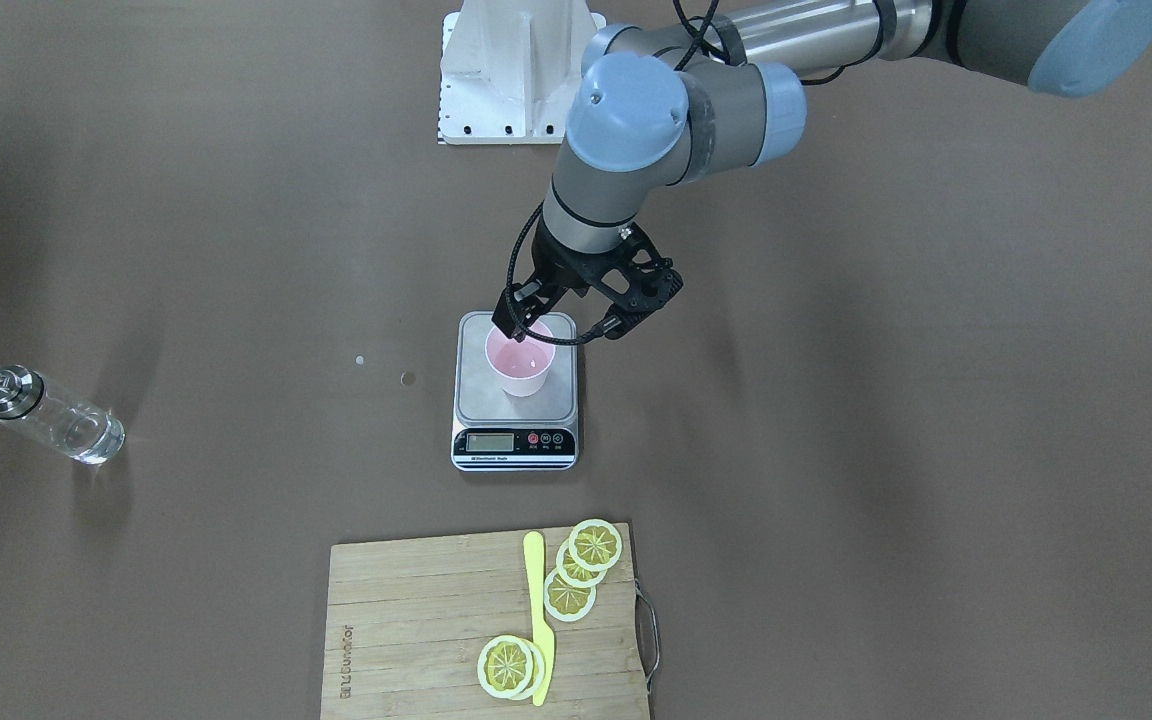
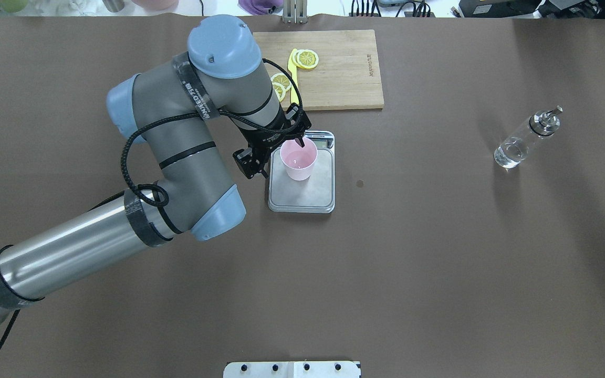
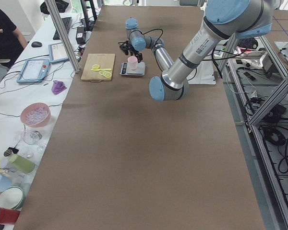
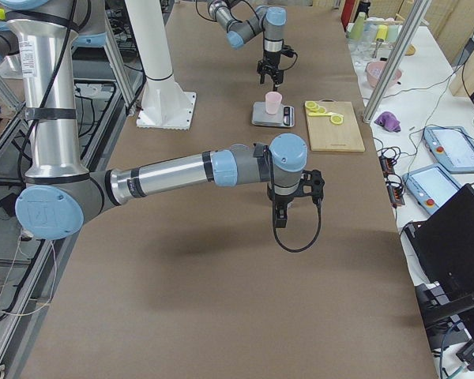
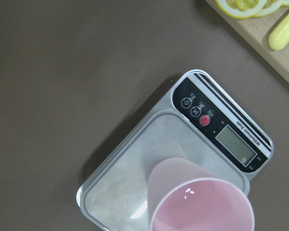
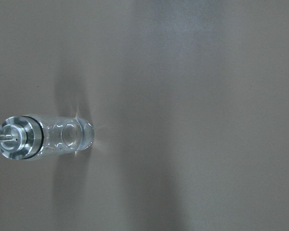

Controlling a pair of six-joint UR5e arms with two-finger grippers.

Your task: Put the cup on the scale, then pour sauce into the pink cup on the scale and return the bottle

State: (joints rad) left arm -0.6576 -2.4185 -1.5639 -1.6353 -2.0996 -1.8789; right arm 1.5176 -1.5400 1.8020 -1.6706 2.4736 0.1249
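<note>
1. Exterior front-facing: the cup point(image 1: 521, 365) is standing upright on the steel platform of the scale point(image 1: 476, 398). The left gripper point(image 1: 526, 318) is hanging just above the rim, its jaws looking wide open and gripping nothing. The bottle point(image 1: 51, 415) is standing well apart, out on the robot's right side.
2. Overhead exterior: the bottle point(image 2: 523, 142) is standing alone on bare brown table point(image 2: 439, 262), with a little clear sauce point(image 2: 508, 156) sitting low in the glass. Its long axis is judged vertical, the lean being the camera's, and its spout is pointing away from the scale. The left arm is occupying the scale side, so the right arm is judged the nearer for the pick. No right arm is showing here.
3. Exterior left: a side bench point(image 3: 19, 143) is carrying bowls and cups, and a person point(image 3: 2, 33) is sitting at the far corner.
4. Exterior right: the right gripper point(image 4: 278, 213) is pointing down over open table. It is open, and the bottle is not showing clearly here.
5. Left wrist-mounted: the cup is standing free on the platform beside the display strip, with no fingers appearing.
6. Right wrist-mounted: the bottle is lying toward the frame's left edge, with the metal collar nearest the lens.
7. Surroundings: a cutting board point(image 1: 416, 620) is lying beyond the scale on the operators' side. It is bearing lemon slices point(image 1: 596, 545) and a yellow knife point(image 1: 539, 620). Open table is separating the bottle from the scale, judged enough room for the carry.
</note>
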